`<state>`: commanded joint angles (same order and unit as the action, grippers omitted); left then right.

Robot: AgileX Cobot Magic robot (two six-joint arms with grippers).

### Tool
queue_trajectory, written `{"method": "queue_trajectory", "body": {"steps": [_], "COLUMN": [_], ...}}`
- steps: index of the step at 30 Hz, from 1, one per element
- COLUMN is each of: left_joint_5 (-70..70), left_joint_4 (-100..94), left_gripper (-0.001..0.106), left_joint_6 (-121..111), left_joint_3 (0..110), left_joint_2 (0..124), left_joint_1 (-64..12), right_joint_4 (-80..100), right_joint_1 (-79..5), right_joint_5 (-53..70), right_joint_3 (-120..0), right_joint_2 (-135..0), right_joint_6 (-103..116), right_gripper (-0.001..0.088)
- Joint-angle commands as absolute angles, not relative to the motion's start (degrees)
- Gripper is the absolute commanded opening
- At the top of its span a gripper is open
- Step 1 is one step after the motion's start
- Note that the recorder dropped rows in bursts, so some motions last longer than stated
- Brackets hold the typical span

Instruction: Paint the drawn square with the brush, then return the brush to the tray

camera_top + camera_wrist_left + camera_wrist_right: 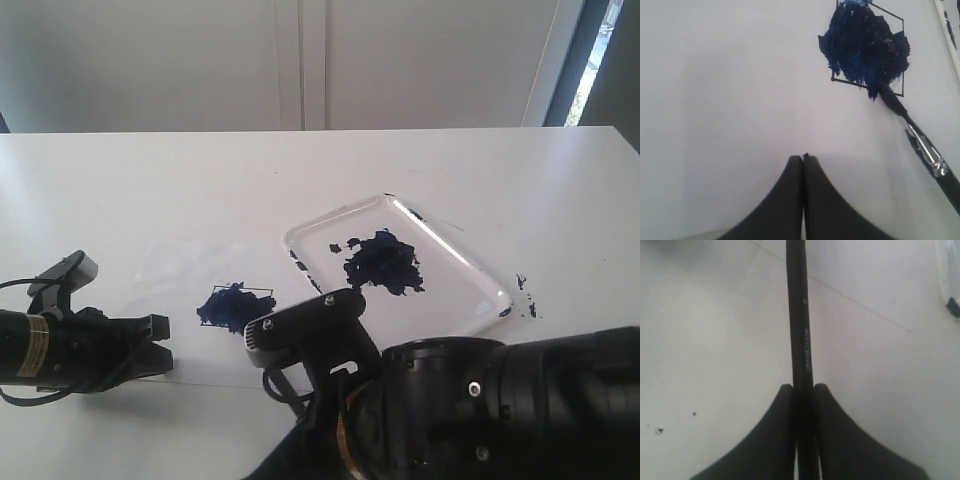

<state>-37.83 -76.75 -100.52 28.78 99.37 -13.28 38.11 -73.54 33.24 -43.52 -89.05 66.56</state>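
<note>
The drawn square (236,305) on the white sheet is smeared dark blue inside; the left wrist view shows it (867,45) with the paint spilling over its outline. The brush (920,145) lies slanted, its dark tip touching the square's edge. My right gripper (803,387) is shut on the brush's black handle (799,315); in the exterior view the arm's own body hides this grip. Left of the square, my left gripper (160,345) is held up, shut (803,157) with nothing in it. The tray (470,270) stands behind and right of the square, a blue-black blotch in its middle.
The right arm's bulky wrist (480,400) fills the near right of the table and covers the right end of the sheet's front edge. Dark paint specks (525,295) dot the table right of the tray. A white wall runs behind the table's far edge.
</note>
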Motion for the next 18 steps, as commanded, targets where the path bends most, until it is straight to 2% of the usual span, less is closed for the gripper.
{"method": "queue_trajectory", "body": {"steps": [3,10,18], "left_joint_5": [-37.8,-38.1,-38.9], "left_joint_4": [-76.8,-76.9,-77.2], "left_gripper": [0.000,0.000,0.000], "left_joint_6": [-100.5,-100.5,-100.5], "left_joint_3": [28.8,28.8,28.8], "left_joint_2": [99.4,99.4,99.4], "left_joint_1": [-13.3,-13.3,-13.3], "right_joint_4": [42.3,44.2,46.8], "right_joint_1": [-73.5,-73.5,-71.3], "right_joint_5": [35.0,27.8,24.9], "right_joint_3": [-43.5,-43.6,-47.4], "right_joint_2": [-89.1,-89.1,-92.1], "right_joint_6": [70.3,72.3,74.9], "right_gripper": [0.0000,0.0000,0.0000]}}
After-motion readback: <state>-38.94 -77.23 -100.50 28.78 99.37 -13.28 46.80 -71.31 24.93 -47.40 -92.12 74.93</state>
